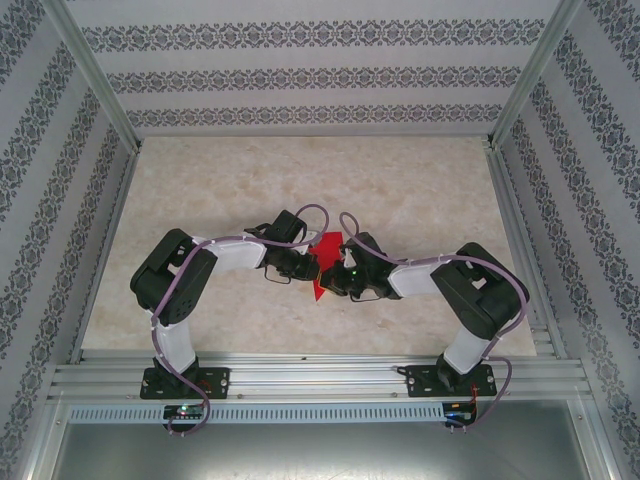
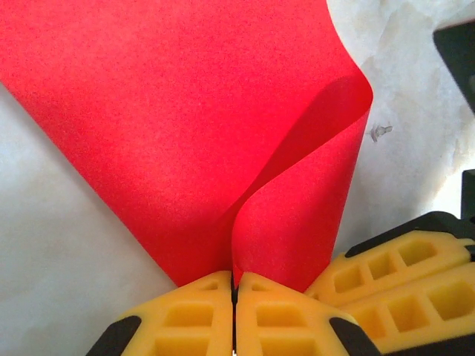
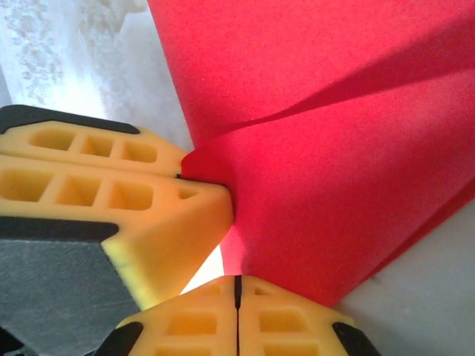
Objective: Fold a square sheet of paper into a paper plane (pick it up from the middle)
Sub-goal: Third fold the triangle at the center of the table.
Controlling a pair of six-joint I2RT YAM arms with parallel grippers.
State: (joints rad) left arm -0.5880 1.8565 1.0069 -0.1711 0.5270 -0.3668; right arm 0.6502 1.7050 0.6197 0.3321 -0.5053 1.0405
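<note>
Left gripper [image 2: 234,288]: nearest your left wrist lens, its yellow pads pressed together on a red edge of the square sheet of paper [image 2: 185,126].
Right gripper [image 3: 237,289]: likewise clamped, pads meeting on the sheet's lower edge, just beside the left one's fingers.
Sheet: held between both claws over the middle of the table [image 1: 400,190], with one flap curling over in a soft, uncreased fold.
In your way: from above, the left arm [image 1: 225,252] and right arm [image 1: 425,272] cover most of the red. From each wrist, the paper screens the tabletop beyond.
Surroundings: pale marbled tabletop, patterned walls [image 1: 300,70], aluminium rail [image 1: 320,380] along the near edge.
Sheet touching table: you cannot tell.
</note>
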